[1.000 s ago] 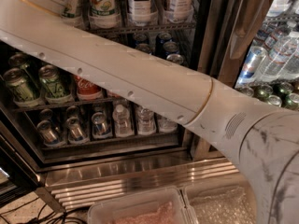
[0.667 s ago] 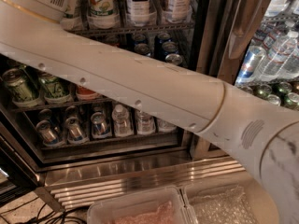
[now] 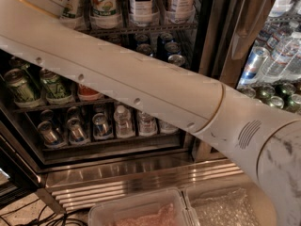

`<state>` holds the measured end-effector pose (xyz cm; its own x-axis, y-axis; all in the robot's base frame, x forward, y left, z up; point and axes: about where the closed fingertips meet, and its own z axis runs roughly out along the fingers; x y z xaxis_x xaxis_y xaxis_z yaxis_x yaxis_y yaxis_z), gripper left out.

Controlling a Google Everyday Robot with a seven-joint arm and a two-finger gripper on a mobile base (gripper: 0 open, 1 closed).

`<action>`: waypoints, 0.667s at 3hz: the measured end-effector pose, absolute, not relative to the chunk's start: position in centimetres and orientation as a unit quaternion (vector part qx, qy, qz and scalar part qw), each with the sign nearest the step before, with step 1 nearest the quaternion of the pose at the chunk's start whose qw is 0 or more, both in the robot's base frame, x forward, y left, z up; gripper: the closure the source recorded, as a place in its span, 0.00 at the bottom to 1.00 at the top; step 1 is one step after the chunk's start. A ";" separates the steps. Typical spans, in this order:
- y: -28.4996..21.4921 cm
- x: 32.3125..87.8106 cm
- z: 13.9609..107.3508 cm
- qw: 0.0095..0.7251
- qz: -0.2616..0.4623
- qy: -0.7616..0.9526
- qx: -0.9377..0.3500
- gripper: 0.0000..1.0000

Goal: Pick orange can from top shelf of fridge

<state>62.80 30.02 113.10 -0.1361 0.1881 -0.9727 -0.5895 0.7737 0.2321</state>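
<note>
Beyond the top-left edge, your tool is out of sight, its grip impossible to tell. Behind it your arm [image 3: 141, 86] slants across the fridge [image 3: 141, 172], evidently reaching for the top shelf. The orange can is unseen.

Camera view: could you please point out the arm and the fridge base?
Arm [image 3: 141, 84], camera view, white casing mid-length.
Fridge base [image 3: 131, 179], camera view, ribbed steel front.
Hand: out of view, beyond upper left.

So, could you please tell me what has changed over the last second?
The arm slid slightly lower and rightward. The end effector is out of view, past the upper left edge. The cans, bottles and fridge stayed put.
</note>
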 end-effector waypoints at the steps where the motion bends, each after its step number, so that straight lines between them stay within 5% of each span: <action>1: 30.1 62.2 112.3 0.629 0.314 0.698 -0.137 1.00; 2: 30.1 62.2 112.7 0.628 0.314 0.698 -0.137 1.00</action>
